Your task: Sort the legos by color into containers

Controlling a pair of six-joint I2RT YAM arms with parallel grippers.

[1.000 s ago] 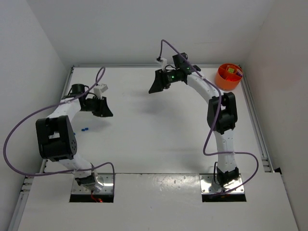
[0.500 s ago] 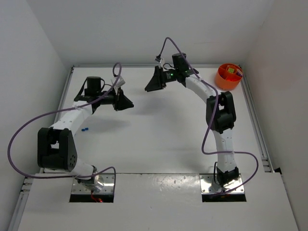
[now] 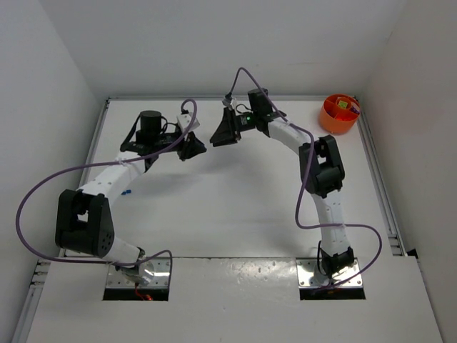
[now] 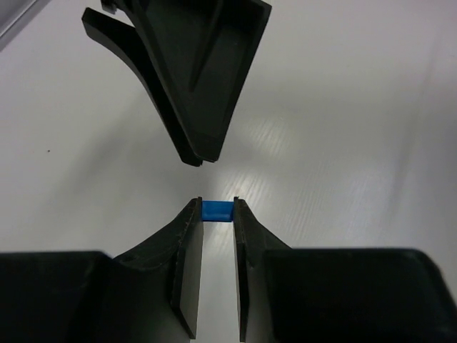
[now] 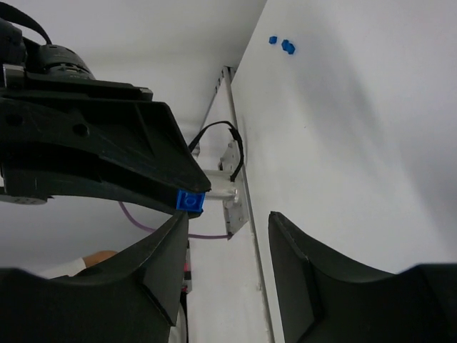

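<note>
Pinching a small blue brick [image 4: 217,211] at the very tips of its fingers, the left gripper [image 3: 194,148] is closed tight on it and holds it clear of the white table [image 3: 235,214]. A second ago this arm was folded back near the left edge of the table. It has since swung out toward the far middle, so its gripper now sits just beside the right gripper [image 3: 218,136], tip facing tip. The right arm has also shifted a little to the left over that second, coming to meet it. The right gripper's jaws stand apart, and from its own wrist camera the held brick shows just above the tip of its left-hand finger, close to it; I cannot tell whether they touch. The left wrist view shows the right gripper's dark fingers hanging just above the brick, with a small gap between them. Three more blue bricks [image 3: 126,192] lie on the table near the left arm, in the same spot as before. The round orange tub [image 3: 338,118] still stands in the far right corner, with a few coloured bricks [image 3: 347,106] inside it, well apart from both grippers.
</note>
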